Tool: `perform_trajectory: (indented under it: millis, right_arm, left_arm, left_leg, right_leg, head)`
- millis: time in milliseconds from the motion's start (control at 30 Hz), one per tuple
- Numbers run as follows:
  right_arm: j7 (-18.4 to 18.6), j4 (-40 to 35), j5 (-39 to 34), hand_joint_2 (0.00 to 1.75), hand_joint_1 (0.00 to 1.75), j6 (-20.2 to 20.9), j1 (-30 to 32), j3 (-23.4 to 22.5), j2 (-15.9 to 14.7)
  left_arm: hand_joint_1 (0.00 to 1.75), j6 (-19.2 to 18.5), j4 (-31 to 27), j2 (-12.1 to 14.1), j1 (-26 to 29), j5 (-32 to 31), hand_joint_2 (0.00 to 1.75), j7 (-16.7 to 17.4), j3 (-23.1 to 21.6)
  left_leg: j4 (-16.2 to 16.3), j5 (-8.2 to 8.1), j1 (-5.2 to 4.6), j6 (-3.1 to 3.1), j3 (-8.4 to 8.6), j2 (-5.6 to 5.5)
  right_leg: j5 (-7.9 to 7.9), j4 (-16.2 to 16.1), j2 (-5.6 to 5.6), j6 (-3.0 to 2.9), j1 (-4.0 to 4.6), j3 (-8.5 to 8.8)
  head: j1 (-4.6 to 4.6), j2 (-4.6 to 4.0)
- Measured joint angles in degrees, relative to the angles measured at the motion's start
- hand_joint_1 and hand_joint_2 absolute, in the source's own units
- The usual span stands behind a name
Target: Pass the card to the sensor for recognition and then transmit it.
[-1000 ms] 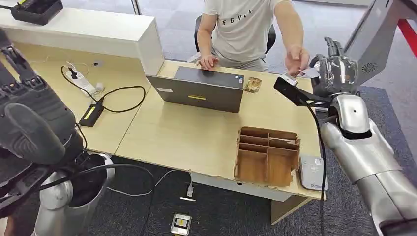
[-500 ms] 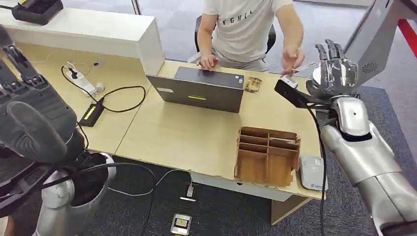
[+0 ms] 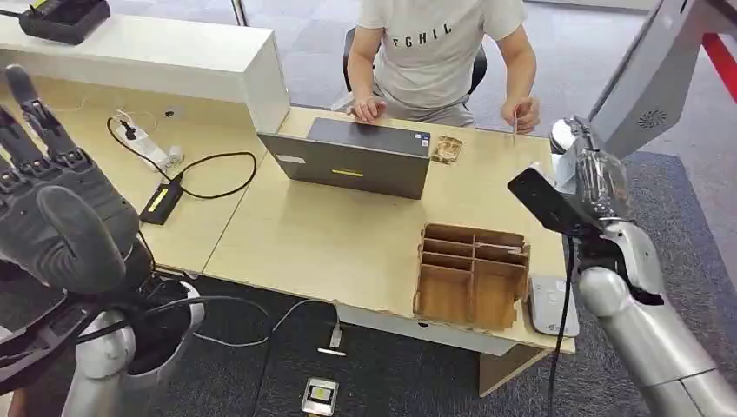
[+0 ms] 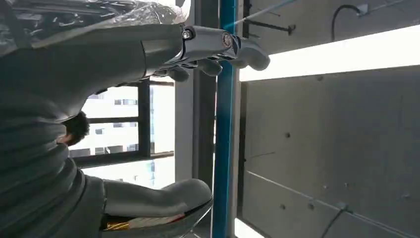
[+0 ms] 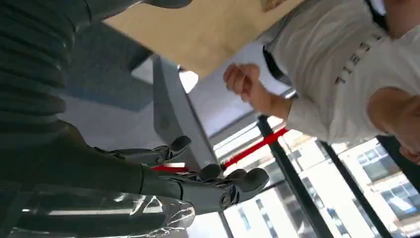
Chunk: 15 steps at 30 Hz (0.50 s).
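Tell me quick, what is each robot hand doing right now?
Left hand: open, fingers spread, holding nothing.
Right hand: open, fingers apart, holding nothing.

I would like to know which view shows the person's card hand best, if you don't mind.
The head view: the person's hand sits over the desk edge, whole, holding something thin. The right wrist view shows it as a fist; the left wrist view faces the ceiling and windows.

Left hand [image 4: 148, 99] raised, fingers [image 4: 247, 52] stretched out and thumb [image 4: 158, 196] apart, holding nothing. Beyond it, blue vertical post [image 4: 225, 139], grey concrete surface [image 4: 327, 148] with bright light strip [image 4: 337, 54], and dark-framed windows [image 4: 133, 129].
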Motion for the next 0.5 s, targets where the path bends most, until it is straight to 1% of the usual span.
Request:
perform_trajectory:
  millis: [33, 167, 233, 333, 400, 500]
  right_arm:
    - [-0.9, -3.0, -4.3, 1.75, 0.00, 1.8, 2.1, -0.8, -0.5]
    - [-2.7, -13.8, -14.0, 1.75, 0.00, 7.3, 9.0, -3.6, -2.7]
    - [-3.0, -18.1, -16.5, 1.75, 0.00, 8.9, 11.8, -4.2, -3.6]
    - [-3.0, -24.4, -17.0, 1.75, 0.00, 10.8, 15.8, -4.6, -4.9]
    - [-2.0, -27.6, -14.4, 1.75, 0.00, 12.1, 17.4, -4.5, -5.6]
    - [-1.5, -30.5, -12.9, 1.75, 0.00, 12.5, 18.6, -4.0, -6.3]
  left_arm:
    - [0.00, 0.1, -0.1, 0.1, 0.3, -0.2, 1.75, 0.0, 0.2]
    - [0.00, 2.0, -1.3, 1.2, 1.9, -1.3, 1.75, 0.9, 0.9]
    - [0.00, 2.8, -1.9, 1.8, 2.6, -1.8, 1.75, 1.5, 1.1]
    - [0.00, 3.8, -2.9, 2.6, 3.6, -2.6, 1.75, 2.1, 1.2]
    - [0.00, 4.3, -3.5, 3.1, 4.2, -3.0, 1.75, 2.4, 1.3]
    - [0.00, 4.7, -4.2, 3.7, 4.8, -3.3, 1.75, 2.6, 1.3]
  left_leg:
    - [0.0, 0.00, 0.00, 0.00, -0.01, -0.02]
    - [0.0, 0.00, 0.00, 0.00, -0.01, -0.03]
    - [0.0, 0.00, 0.00, 0.00, -0.01, -0.02]
    - [0.0, 0.00, 0.00, 0.01, -0.01, 0.00]
    - [0.0, 0.00, 0.00, 0.01, -0.01, 0.00]
    - [0.0, 0.00, 0.00, 0.01, -0.01, 0.00]
  right_leg:
    - [-0.01, 0.0, -0.01, 0.00, 0.01, 0.00]
    - [-0.01, 0.0, -0.03, -0.01, 0.00, 0.02]
    - [-0.02, 0.0, -0.02, -0.01, 0.00, 0.02]
    - [-0.02, 0.0, -0.01, -0.02, 0.00, 0.01]
    - [-0.02, 0.0, -0.01, -0.02, 0.00, 0.01]
    - [-0.02, 0.0, -0.01, -0.02, -0.01, 0.02]
  head:
    - [0.00, 0.00]
    - [0.00, 0.00]
    - [0.00, 0.00]
    - [0.02, 0.00]
    - [0.00, 0.00]
    - [0.00, 0.00]
